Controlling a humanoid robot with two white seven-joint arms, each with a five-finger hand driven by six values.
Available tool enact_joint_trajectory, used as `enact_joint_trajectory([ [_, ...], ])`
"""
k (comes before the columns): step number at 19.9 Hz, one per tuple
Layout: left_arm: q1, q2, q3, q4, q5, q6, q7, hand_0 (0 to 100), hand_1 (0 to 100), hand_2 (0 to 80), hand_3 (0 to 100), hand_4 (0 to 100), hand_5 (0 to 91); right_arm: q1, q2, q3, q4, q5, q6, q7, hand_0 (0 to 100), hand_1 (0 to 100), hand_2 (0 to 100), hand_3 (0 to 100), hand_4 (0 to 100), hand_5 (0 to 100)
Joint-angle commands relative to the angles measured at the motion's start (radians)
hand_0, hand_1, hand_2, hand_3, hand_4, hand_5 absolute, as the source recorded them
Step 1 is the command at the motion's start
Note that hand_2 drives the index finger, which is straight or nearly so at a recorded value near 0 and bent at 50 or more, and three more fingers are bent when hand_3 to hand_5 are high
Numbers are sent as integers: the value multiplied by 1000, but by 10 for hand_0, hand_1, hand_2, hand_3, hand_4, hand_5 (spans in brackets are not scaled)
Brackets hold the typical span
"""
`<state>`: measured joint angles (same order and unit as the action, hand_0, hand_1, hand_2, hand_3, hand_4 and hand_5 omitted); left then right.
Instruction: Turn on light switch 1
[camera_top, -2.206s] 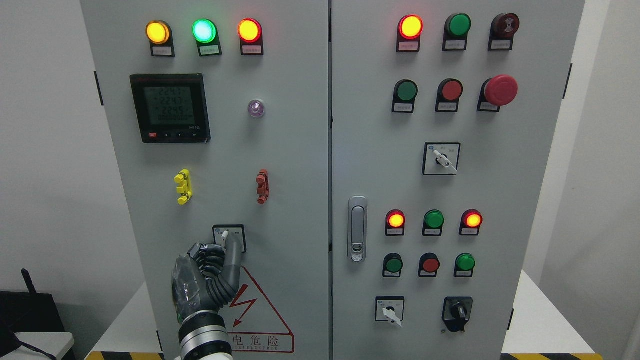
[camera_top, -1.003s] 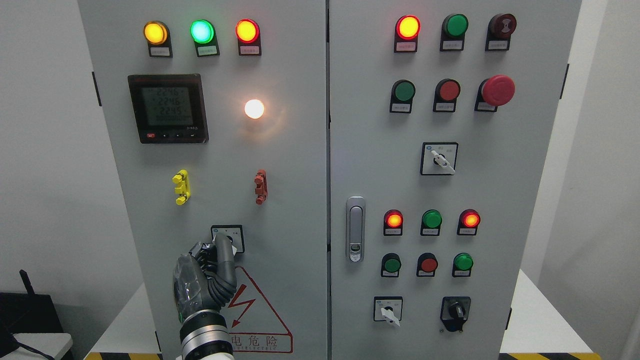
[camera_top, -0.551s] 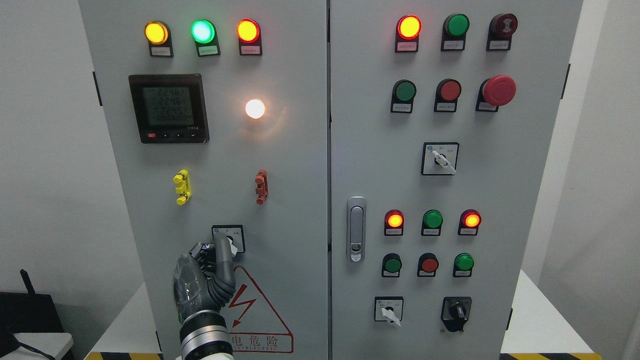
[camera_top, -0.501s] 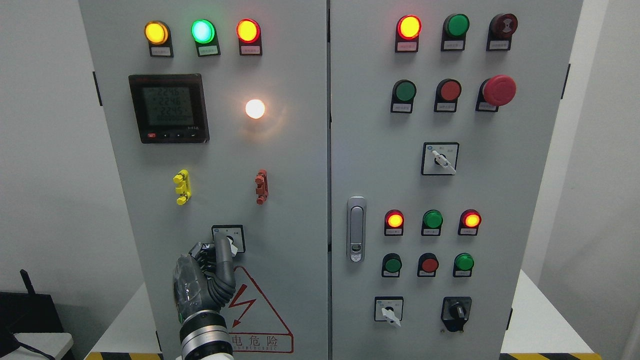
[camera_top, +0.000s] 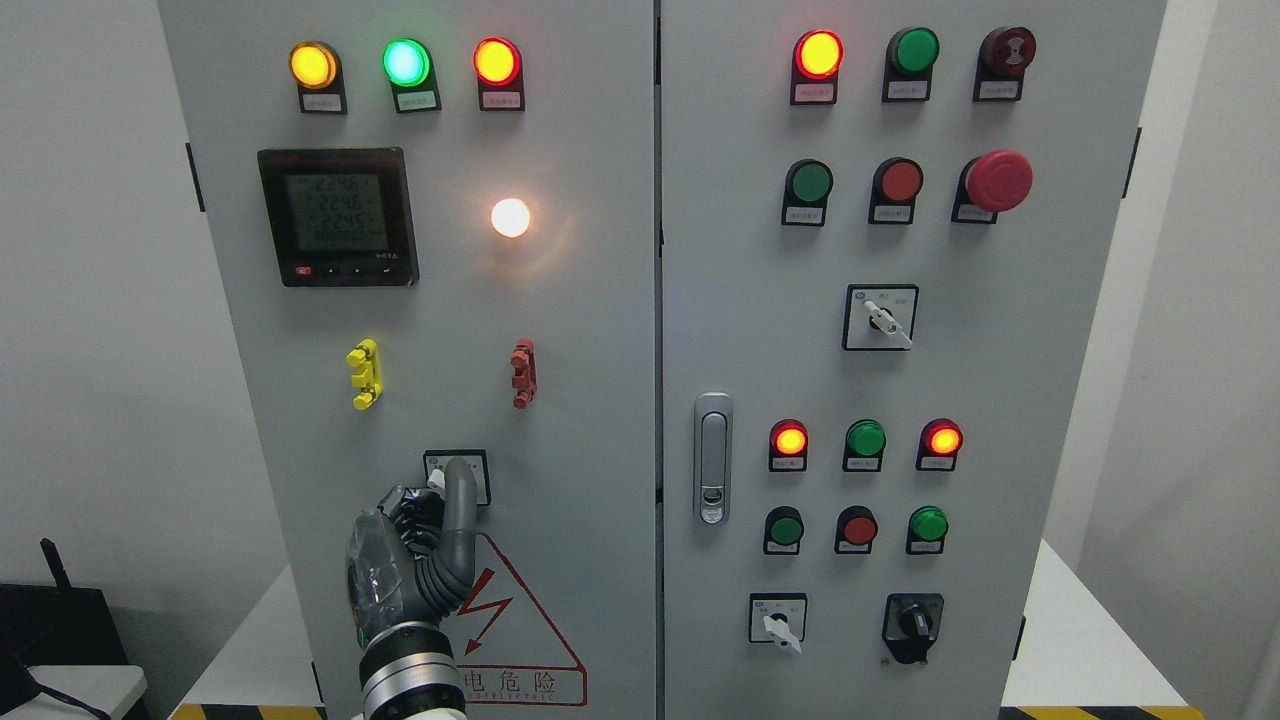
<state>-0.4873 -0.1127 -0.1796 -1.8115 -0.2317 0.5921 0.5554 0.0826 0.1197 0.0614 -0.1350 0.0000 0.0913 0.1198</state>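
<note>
The left hand (camera_top: 415, 545), index finger extended, others curled, presses the black-framed rotary switch (camera_top: 457, 476); round white lamp (camera_top: 510, 217) at 12 o'clock glows.

The cabinet (camera_top: 590, 330) looks like sheet metal under a smooth, matt grey paint, and its door handle (camera_top: 713, 457) has a brighter, satin metallic sheen. The left hand (camera_top: 415, 555) has dark grey, matt plastic-looking fingers (camera_top: 460, 500), a glossy clear cover on its back and a ribbed, shiny metal wrist. The lamp (camera_top: 510, 217), the indicator lights (camera_top: 496, 61) and the red mushroom button (camera_top: 1001, 181) look like glossy plastic, and the meter (camera_top: 338, 216) has a black, slightly shiny bezel.
</note>
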Motion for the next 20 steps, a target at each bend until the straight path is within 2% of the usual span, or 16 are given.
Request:
enact_joint_trajectory([
  [1,13,-2,0,-5,0,-3,0,124,270,597,798,841,772,0,0,0,0,-17,-1,0,120,389,0,0,0,0],
  [15,79,-1,12,-46,0,-41,-2,97,299,624,825,852,773,0,0,0,0,-17,-1,0,120,389,0,0,0,0],
  [17,87,-1,12,-49,-1,-61,0,88,304,628,829,857,774,2,0,0,0,-18,-1,0,120,389,0,0,0,0],
  [20,150,2,17,-80,-1,-127,0,85,315,634,839,861,784,0,0,0,0,-18,-1,0,120,389,0,0,0,0],
])
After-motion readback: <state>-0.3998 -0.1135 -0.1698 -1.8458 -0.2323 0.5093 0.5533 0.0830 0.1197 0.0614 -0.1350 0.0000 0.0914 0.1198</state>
